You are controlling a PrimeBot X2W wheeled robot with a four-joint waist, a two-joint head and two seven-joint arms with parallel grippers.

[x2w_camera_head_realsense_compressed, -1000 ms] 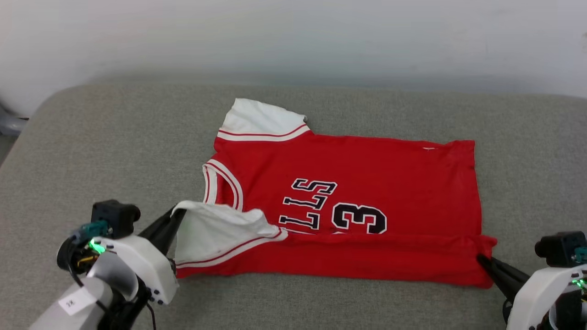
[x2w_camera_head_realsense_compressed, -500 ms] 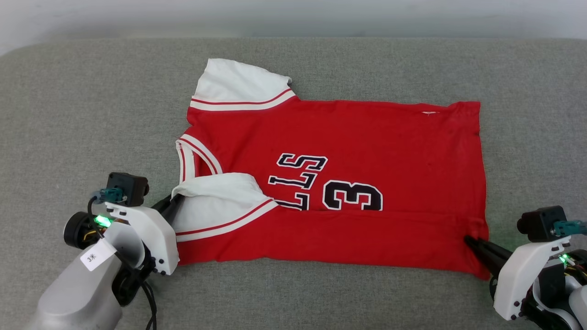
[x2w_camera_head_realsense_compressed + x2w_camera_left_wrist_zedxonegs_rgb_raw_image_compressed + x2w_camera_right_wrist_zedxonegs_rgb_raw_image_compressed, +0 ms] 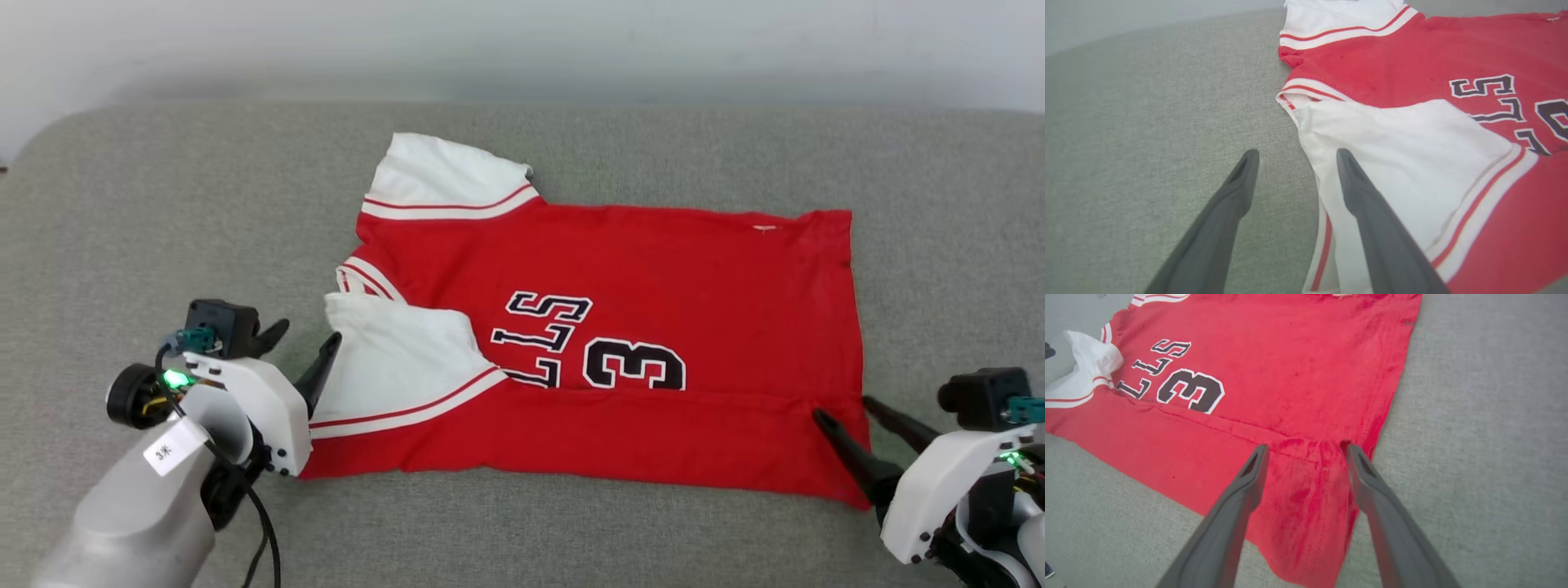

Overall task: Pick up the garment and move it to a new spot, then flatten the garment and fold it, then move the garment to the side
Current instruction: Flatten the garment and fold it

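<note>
Whereas a moment ago both tools pinch the near edge of the shirt (image 3: 653, 278), now each stands spread apart and holds nothing. The left tool (image 3: 309, 331) sits at the folded-in white sleeve (image 3: 400, 359), one finger over the sleeve's edge and the other over the bare grey worktop (image 3: 163, 204). The right tool (image 3: 844, 407) straddles the near hem corner, with cloth between its fingers but not gripped. That release suggests the first lengthwise fold is laid: the near strip lies turned over the body, hiding the lower part of the lettering and number. The shirt lies flat across the middle of the worktop, collar toward the robot's left, hem toward its right. Judging from this, the far edge and its sleeve are not yet folded, so more folding remains before the shirt goes aside.
</note>
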